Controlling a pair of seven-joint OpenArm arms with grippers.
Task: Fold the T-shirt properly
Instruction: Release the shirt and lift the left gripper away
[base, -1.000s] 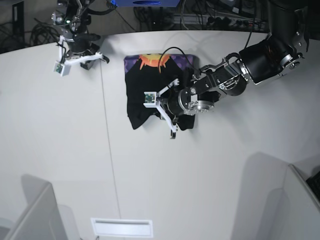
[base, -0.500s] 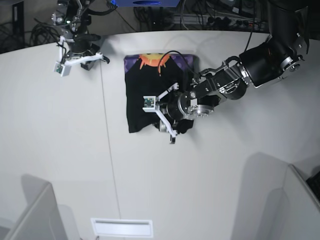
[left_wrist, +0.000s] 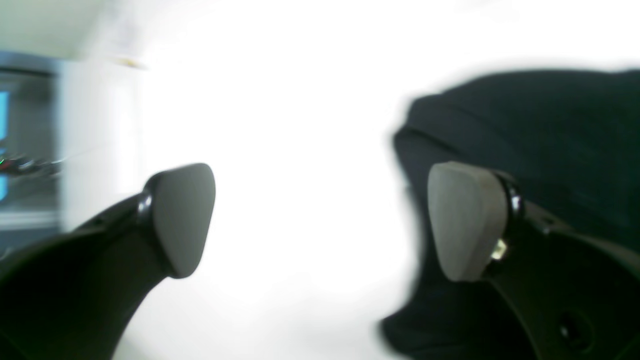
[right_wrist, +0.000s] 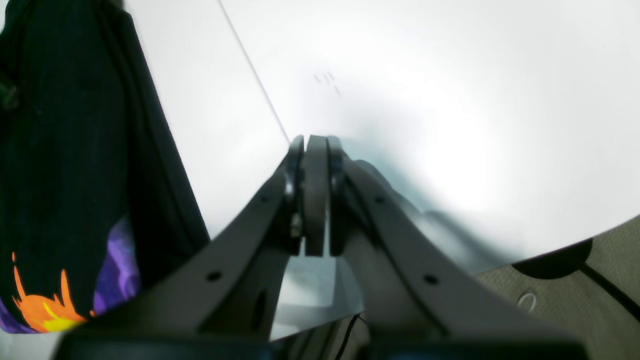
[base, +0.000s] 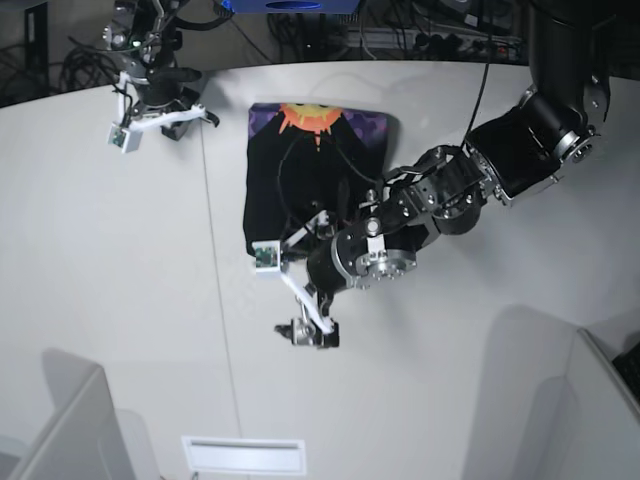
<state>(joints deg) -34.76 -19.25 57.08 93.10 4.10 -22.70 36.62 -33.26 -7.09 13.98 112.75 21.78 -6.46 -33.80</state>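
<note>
"Start on the left, reading the base view as a dial. What's there?"

"At ten o'clock, the right gripper (right_wrist: 312, 150), its fingers pressed together beside the shirt, on the bare worktop side with no cloth between them"

"And the T-shirt (base: 285, 170)?"

"On the worktop (base: 120, 300) toward twelve, folded to a rough black rectangle. The orange sun print (base: 313, 118) lies at its far edge, and the left arm hides part of the near end"

"Then the left gripper (left_wrist: 325, 220)?"

"Towards six, spread wide and pinching nothing. In its wrist view one finger is over the black cloth, the other over white worktop"

"Which step is this, would you say?"

"Tidying or doubling up the near end, I'd judge, with the fold well along"

"How would you do it well?"

"Clear the fingers before swinging away, so they don't drag a layer. If the edge needs another grip, come in low, catch every layer, close fully, then carry it evenly toward twelve and smooth outward from the middle"
</note>
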